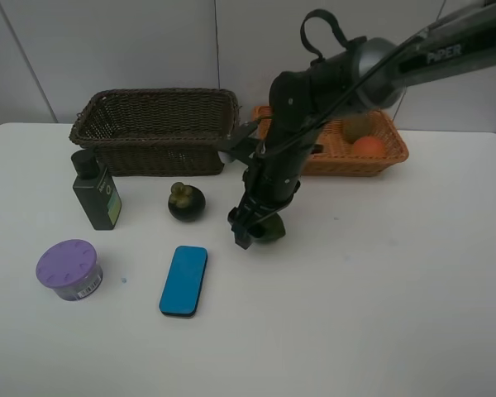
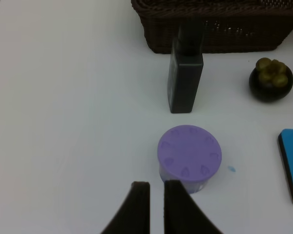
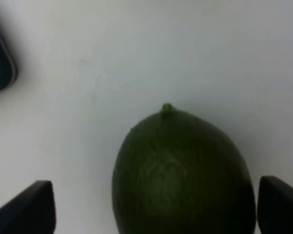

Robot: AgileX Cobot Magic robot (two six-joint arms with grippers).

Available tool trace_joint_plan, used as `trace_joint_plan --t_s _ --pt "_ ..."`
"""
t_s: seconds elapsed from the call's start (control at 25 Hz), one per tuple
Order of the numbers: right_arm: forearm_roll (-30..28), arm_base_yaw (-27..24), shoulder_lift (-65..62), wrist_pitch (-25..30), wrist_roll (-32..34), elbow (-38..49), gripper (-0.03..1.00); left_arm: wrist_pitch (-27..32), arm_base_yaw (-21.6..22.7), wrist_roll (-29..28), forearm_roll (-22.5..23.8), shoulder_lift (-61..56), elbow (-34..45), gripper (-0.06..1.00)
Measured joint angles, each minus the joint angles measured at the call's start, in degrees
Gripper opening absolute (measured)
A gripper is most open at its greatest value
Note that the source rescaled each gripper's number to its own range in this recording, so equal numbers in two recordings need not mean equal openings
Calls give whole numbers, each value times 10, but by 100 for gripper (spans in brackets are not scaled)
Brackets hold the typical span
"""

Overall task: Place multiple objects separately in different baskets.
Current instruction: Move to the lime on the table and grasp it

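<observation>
My right gripper (image 1: 258,231) is open and lowered over the green oval fruit (image 1: 274,229) on the table. In the right wrist view the fruit (image 3: 180,170) lies between the two fingertips (image 3: 34,207), which stand wide apart. My left gripper (image 2: 155,204) is shut and empty, held high above the table. The dark green bottle (image 1: 97,192), mangosteen (image 1: 186,201), blue eraser (image 1: 183,279) and tub (image 1: 69,269) sit on the table. The kiwi (image 1: 357,126) and peach (image 1: 368,147) lie in the orange-tan basket (image 1: 393,154). The dark brown basket (image 1: 153,157) stands behind. The white marker is out of view.
The table is white, with a pale wall behind the baskets. My right arm reaches over from the upper right, crossing above the orange-tan basket's left end. The left arm is out of the exterior view.
</observation>
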Motion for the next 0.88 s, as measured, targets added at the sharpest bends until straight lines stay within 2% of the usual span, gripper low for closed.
trace_joint_plan --t_s 0.68,0.76,0.8,0.84,0.88 --pt "-4 0 24 -9 0 0 98 0 0 0 0 0 0 0" --pt "-4 0 24 -9 0 0 91 0 0 0 0 0 0 0" --pt "-5 0 24 -9 0 0 81 0 0 3 0 0 0 0" --pt "-5 0 24 -8 0 0 64 0 0 3 0 0 0 0" --pt "-5 0 24 -7 0 0 64 0 0 0 0 0 0 0"
